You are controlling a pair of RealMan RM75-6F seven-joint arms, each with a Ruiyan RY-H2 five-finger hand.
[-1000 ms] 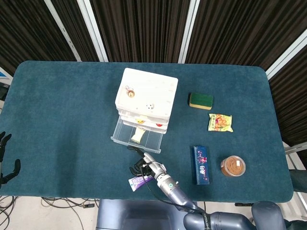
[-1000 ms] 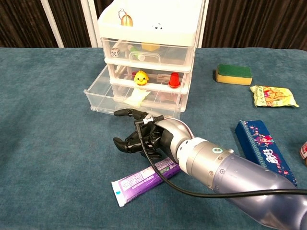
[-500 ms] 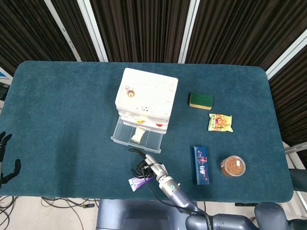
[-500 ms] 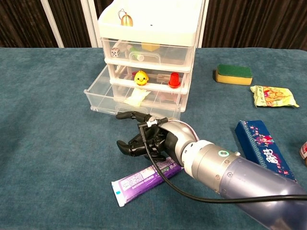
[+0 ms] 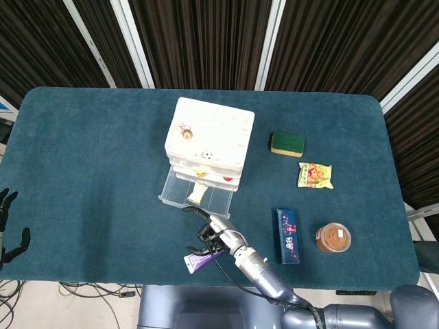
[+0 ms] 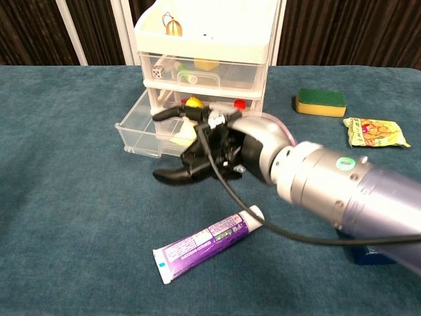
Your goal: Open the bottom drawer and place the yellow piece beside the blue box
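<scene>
While the bottom drawer (image 5: 192, 195) sits pulled out | yellow piece (image 5: 196, 195) lies inside, frame middle | right hand (image 6: 207, 148) hovers above, fingers (image 6: 172, 175) spread, holding nothing | keep rising | blue box (image 5: 288, 235) lower right.

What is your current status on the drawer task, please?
Right hand open, holding nothing, in front of the open bottom drawer. Left hand idle at table edge. Yellow piece in drawer. Toothpaste tube lies nearby.

A purple toothpaste tube (image 6: 206, 245) lies on the counter (image 5: 89, 157); a green-topped sponge (image 5: 287, 144), snack packet (image 5: 315, 175) and round container (image 5: 333, 238) sit rightward.
</scene>
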